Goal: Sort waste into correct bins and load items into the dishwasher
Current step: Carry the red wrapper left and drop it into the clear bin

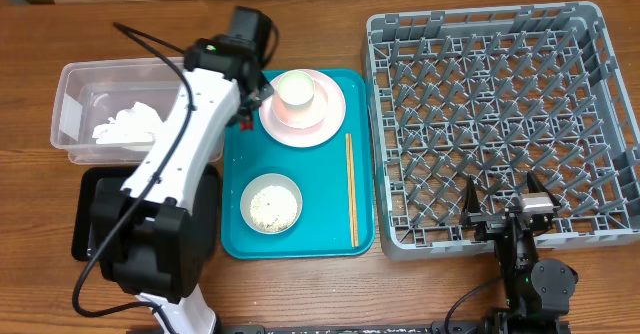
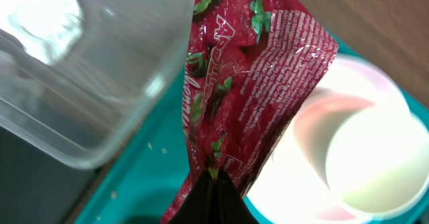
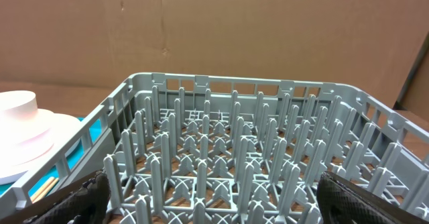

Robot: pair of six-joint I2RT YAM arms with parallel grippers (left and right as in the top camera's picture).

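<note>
Waste sorting, wrapper stage: my left pincer [image 2: 211,198] is pressed together on the lower end of the crumpled red wrapper [image 2: 249,83], which stands up from the fingertips over the edge of the teal tray [image 1: 236,246]. Just to the pincer's right sit the pink plate [image 1: 332,120] and the cream cup [image 1: 297,91] on it. Just to its left is the clear tub [image 1: 72,106], where the white tissue [image 1: 125,126] already lies. The black tray [image 1: 86,214] is behind the pincer, back toward the arm's base and partly hidden under it.

The step in hand, as I read it, is carrying the wrapper off the teal tray to a bin. The next move calls for lifting it clear of the tub's rim and the cup, swinging left or back to the right bin, then releasing. I cannot tell from here which bin suits it.

My right pincer [image 1: 503,196] stands spread wide and holds nothing, with its fingers past the near edge of the grey dish rack [image 1: 600,34]. The rice bowl [image 1: 271,203] and chopsticks [image 1: 351,189] are well off to its left.
</note>
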